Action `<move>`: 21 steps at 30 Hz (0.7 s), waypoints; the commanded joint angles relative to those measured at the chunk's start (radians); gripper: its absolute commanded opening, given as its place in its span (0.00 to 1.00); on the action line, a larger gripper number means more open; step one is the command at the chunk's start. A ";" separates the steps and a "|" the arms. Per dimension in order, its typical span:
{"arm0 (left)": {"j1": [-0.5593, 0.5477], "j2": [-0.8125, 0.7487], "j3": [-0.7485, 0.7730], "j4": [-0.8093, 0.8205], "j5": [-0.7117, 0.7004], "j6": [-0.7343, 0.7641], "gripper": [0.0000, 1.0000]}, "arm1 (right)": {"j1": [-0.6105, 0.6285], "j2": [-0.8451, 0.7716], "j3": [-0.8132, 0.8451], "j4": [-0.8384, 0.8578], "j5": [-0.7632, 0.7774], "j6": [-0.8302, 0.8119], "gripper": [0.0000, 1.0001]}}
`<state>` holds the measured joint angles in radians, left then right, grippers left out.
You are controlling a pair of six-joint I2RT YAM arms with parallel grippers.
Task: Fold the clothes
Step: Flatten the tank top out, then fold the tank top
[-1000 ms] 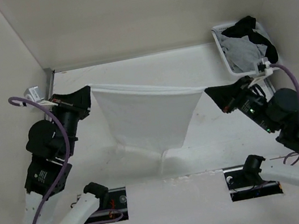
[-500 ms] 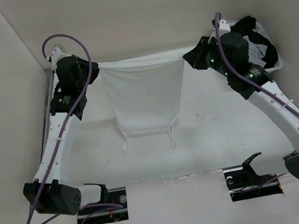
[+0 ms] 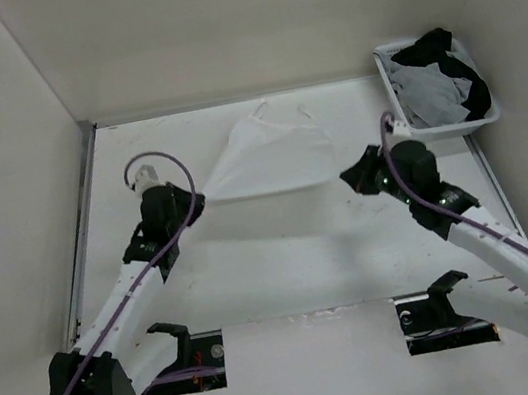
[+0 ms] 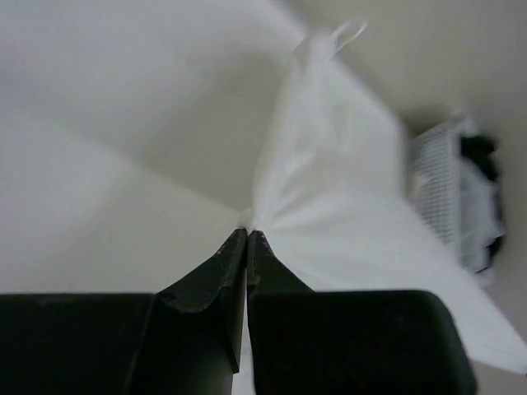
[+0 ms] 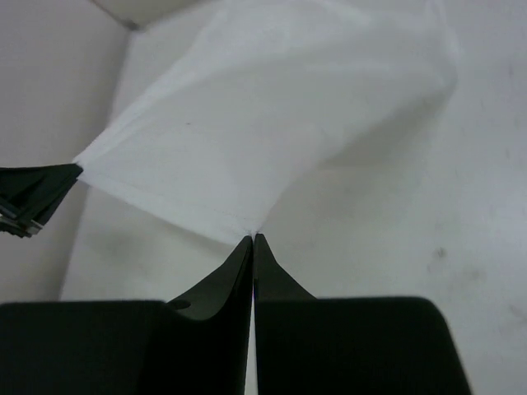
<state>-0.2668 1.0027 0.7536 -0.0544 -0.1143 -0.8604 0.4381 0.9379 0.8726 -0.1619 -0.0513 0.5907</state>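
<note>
Both grippers are clenched on cloth. The left gripper (image 3: 199, 197) pinches one hem corner of the white top (image 3: 268, 161) and the right gripper (image 3: 346, 178) pinches the other. In each wrist view the jaws are closed to a thin line, with only a small tuck of fabric at the tips. The top is spread between them, left of the basket (image 3: 392, 100) and well apart from it, with the right gripper's corner the nearer to the basket. The straps (image 3: 260, 112) point away from the arms, about level with the basket's middle. A shadow on the table (image 3: 284, 255) suggests the hem is raised; whether the strap end rests on the surface cannot be told. The first risk is a lost corner: the bite looks shallow, so any further spreading of the arms or a sharp move could pull the fabric out, and that side would collapse. The second is a skewed fold: the cloth fans unevenly from the two pinches, and if one arm leads the other the hem would land off square to the straps. The third is the loose straps curling under the body as it is laid, leaving a lump. Lastly, a swing of the right arm toward the basket could catch its rim or the black garment (image 3: 432, 50) draped beside the grey garment (image 3: 424, 95).
</note>
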 commanded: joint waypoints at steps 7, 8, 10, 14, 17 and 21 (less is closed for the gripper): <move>-0.045 -0.326 -0.416 -0.149 0.059 -0.080 0.00 | 0.254 -0.195 -0.512 0.068 0.082 0.262 0.04; -0.067 -0.382 -0.425 -0.201 0.054 -0.101 0.00 | 0.308 -0.227 -0.541 0.055 0.096 0.305 0.04; -0.099 -0.482 -0.422 -0.316 0.035 -0.140 0.00 | 0.418 -0.281 -0.578 0.015 0.137 0.380 0.04; -0.133 -0.590 -0.366 -0.464 -0.039 -0.169 0.00 | 0.582 -0.340 -0.555 -0.060 0.243 0.460 0.04; -0.114 -0.520 -0.292 -0.426 -0.084 -0.143 0.00 | 0.526 -0.280 -0.448 -0.056 0.237 0.364 0.05; -0.053 -0.290 -0.192 -0.212 -0.100 -0.068 0.00 | 0.266 -0.067 -0.278 0.071 0.064 0.169 0.05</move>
<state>-0.3557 0.5964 0.4717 -0.4294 -0.1688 -0.9756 0.8352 0.7689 0.4587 -0.2234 0.0837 0.8906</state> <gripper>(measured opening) 0.014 0.047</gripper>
